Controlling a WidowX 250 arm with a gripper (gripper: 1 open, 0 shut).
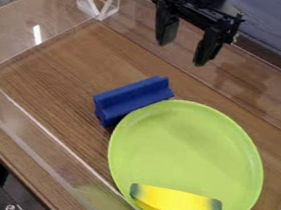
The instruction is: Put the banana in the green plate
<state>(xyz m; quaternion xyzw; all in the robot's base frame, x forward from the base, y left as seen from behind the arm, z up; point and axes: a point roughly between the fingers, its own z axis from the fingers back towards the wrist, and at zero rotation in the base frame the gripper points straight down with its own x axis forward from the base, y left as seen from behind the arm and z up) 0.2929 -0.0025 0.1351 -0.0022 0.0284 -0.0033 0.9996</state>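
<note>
On the table (67,75), inside clear walls:
banana (176,202): laid in the green plate (190,151), at its near rim, curved side toward the camera.
green plate: set at the near right, just beside the blue block (132,99).
gripper (191,43): hung above the far side, pointed down, fingers spread wide, nothing held, well apart from the banana.

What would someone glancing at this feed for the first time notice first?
The big green plate at the lower right of the wooden surface dominates, with the small yellow banana already lying inside it near its front rim. Just left of the plate, touching or nearly touching its edge, sits a blue block. At the top, the black claw hangs open and empty, pointing down, well clear of everything.
</note>
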